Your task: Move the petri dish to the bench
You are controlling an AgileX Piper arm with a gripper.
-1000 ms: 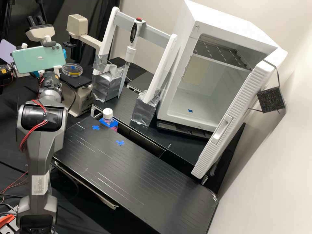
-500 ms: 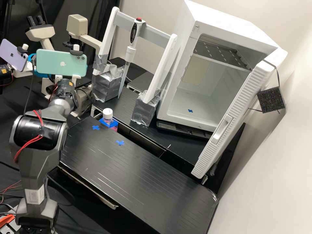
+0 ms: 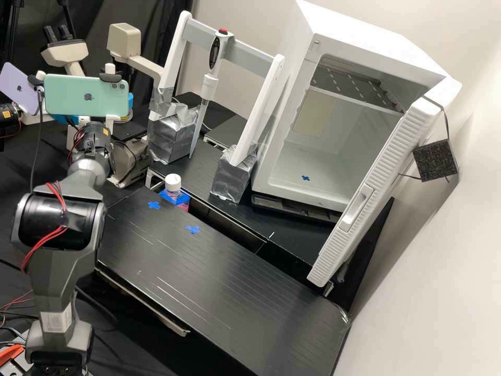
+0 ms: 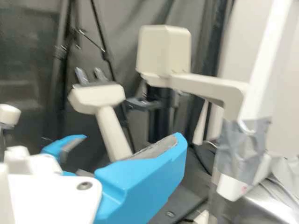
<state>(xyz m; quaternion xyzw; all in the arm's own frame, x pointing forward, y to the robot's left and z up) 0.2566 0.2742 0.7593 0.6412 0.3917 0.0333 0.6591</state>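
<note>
Blue fingers spread apart, the claw (image 3: 130,100) hangs near the microscope (image 3: 124,39) and the petri dish (image 3: 124,117), which the mint-green phone (image 3: 86,96) partly hides.

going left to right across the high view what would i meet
A lilac phone, a mint-green phone, a small white-capped bottle, a slim white pipette with a red top, a big white open-doored cabinet

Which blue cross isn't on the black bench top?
The cross inside the open white cabinet, on its floor. The cross nearest the capped bottle and the next one both lie on the bench top.
</note>
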